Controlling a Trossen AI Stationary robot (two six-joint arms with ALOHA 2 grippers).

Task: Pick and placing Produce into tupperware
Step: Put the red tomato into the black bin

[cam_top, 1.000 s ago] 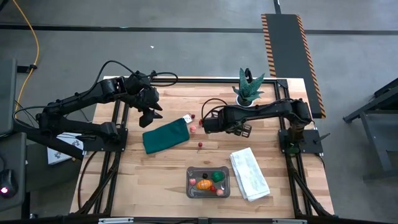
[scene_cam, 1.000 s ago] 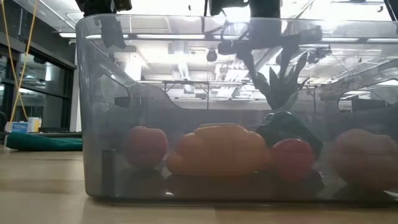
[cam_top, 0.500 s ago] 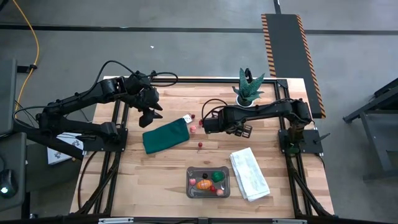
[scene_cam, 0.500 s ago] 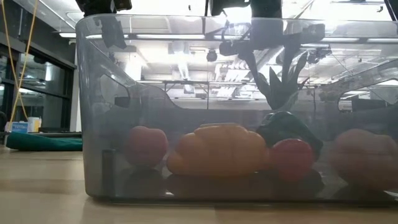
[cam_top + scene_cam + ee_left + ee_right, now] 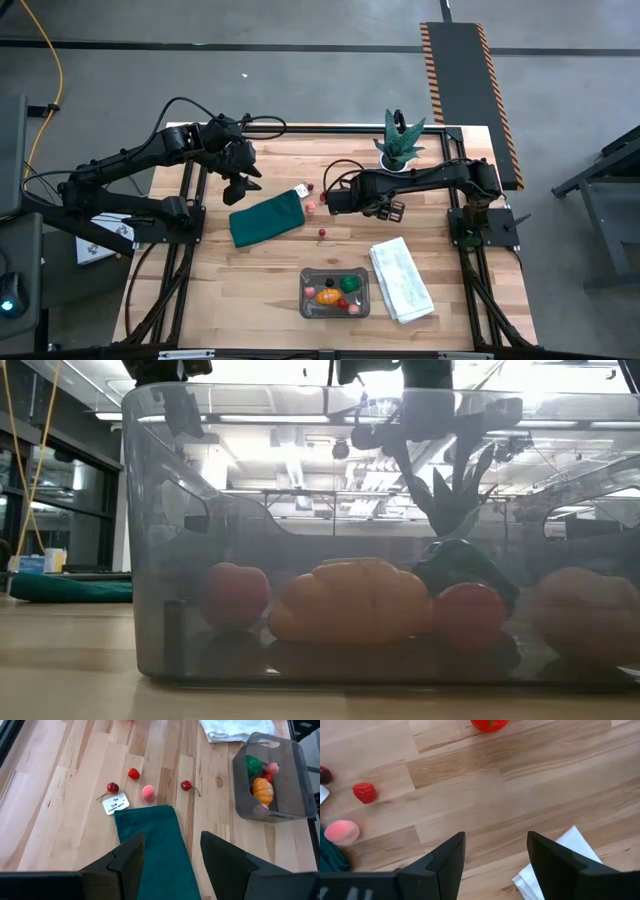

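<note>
Produce is split: several pieces already sit in the tupperware [image 5: 335, 293] near the table's front edge, with the folded white towel [image 5: 402, 279] just beside it. Beyond the tupperware, a cherry [image 5: 322, 234] lies alone on the wood. Farther still, past the dark green cloth [image 5: 266, 219], a pink piece [image 5: 148, 793], a raspberry [image 5: 133, 773] and another cherry [image 5: 112, 787] cluster by a small white tag [image 5: 115, 803]. The right gripper [image 5: 385, 209] hovers beside that cluster, jaws parted and empty; the left gripper [image 5: 239, 187] waits above the cloth's far end, likewise parted and empty. For a clean pick, I'd centre the right jaws over one piece, descend straight, and avoid nudging its neighbours.
</note>
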